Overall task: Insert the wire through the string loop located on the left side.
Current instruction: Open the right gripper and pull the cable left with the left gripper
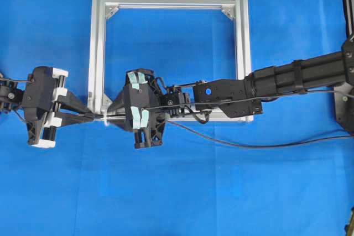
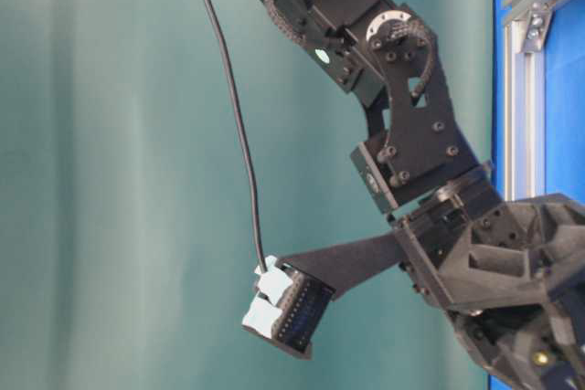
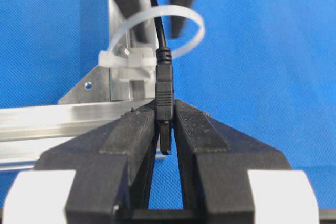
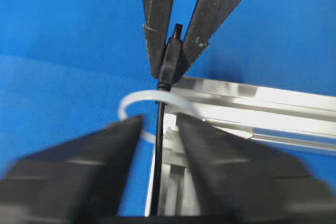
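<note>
At the lower left corner of the square silver metal frame [image 1: 99, 53], seen from overhead, the two black robot grippers meet nose to nose. The frame lies flat on the blue tabletop [image 1: 221, 192].

The wire [image 3: 157, 14] is a long, thin, black, bendy cable with a small dark plug on its end. In the left wrist view the plug sits low in the middle of the picture, pinched between the jaws of the left gripper [image 3: 166, 121]. Those jaws are closed tight on the plug. The cable runs up from the plug and passes through the string loop [image 3: 186, 24], a small, whitish, see-through ring tied to the frame corner. So the plug end looks to be through the loop already.

In the right wrist view the right gripper [image 4: 157, 135] fills the bottom of the picture. Its jaws stand apart, one on each side of the cable, and do not squeeze it.

The wire looks very light and floppy. It will sag and curl if held far from its end. The plug is the only hard part, so that is the best place to take hold, just as the left gripper does. The cable skin looks smooth and may slip in a loose grip.

The loop is thin and soft, and a hard pull could bend it or tug it sideways. A slow, straight pull seems safest.
</note>
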